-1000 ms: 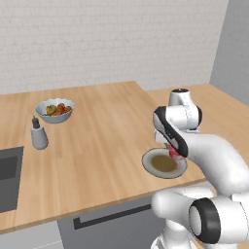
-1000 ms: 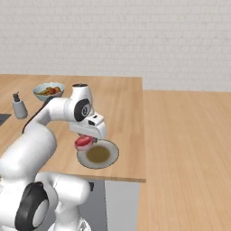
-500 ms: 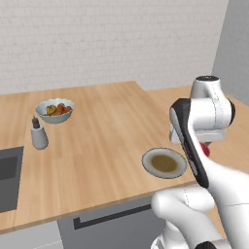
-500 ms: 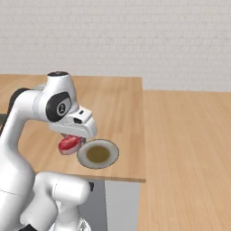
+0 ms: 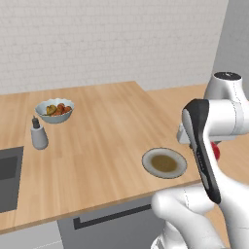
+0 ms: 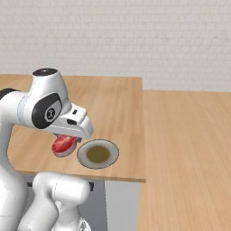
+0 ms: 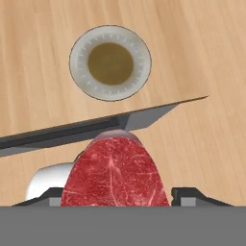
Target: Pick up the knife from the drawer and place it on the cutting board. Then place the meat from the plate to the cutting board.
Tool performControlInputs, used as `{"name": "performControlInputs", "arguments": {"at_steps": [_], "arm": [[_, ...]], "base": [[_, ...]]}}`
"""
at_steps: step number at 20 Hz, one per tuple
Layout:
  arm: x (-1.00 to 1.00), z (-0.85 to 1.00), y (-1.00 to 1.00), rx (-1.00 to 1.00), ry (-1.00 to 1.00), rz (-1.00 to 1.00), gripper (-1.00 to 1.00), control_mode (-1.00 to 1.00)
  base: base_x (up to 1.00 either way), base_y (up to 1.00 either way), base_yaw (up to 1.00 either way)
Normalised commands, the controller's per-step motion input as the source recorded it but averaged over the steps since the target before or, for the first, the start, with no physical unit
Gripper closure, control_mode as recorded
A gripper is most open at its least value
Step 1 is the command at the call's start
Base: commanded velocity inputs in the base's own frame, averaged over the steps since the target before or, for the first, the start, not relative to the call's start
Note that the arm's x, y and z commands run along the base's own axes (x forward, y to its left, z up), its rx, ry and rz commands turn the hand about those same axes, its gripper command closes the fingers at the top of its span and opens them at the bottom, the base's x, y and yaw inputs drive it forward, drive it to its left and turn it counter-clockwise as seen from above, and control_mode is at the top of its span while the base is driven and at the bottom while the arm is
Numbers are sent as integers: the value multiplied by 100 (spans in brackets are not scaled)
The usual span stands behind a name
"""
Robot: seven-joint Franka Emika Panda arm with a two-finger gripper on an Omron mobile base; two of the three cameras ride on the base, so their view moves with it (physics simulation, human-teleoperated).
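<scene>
Right, I've got one chunk of meat (image 7: pixel 115 173) in the claw (image 7: pixel 115 204), which is clamped on it from both sides, lifted clear of the wooden surface (image 5: pixel 97 131). From the right base camera the meat (image 6: pixel 64 145) hangs under the hand just beside the plate (image 6: pixel 98 154), out past the surface's front edge. One plate (image 5: pixel 164 163), bare now, sits near that front edge. Further back I count one bowl of fruit (image 5: pixel 54 110) and one small grey bottle (image 5: pixel 39 135), standing near each other.
</scene>
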Motion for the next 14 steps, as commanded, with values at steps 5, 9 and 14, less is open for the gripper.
{"name": "performControlInputs", "arguments": {"at_steps": [5, 9, 14], "arm": [[0, 0, 0, 0, 0, 0, 100, -100], [-1, 0, 0, 0, 0, 0, 100, -100], [-28, 0, 0, 0, -1, 0, 100, -100]], "base": [[0, 0, 0], [0, 0, 0], [0, 0, 0]]}}
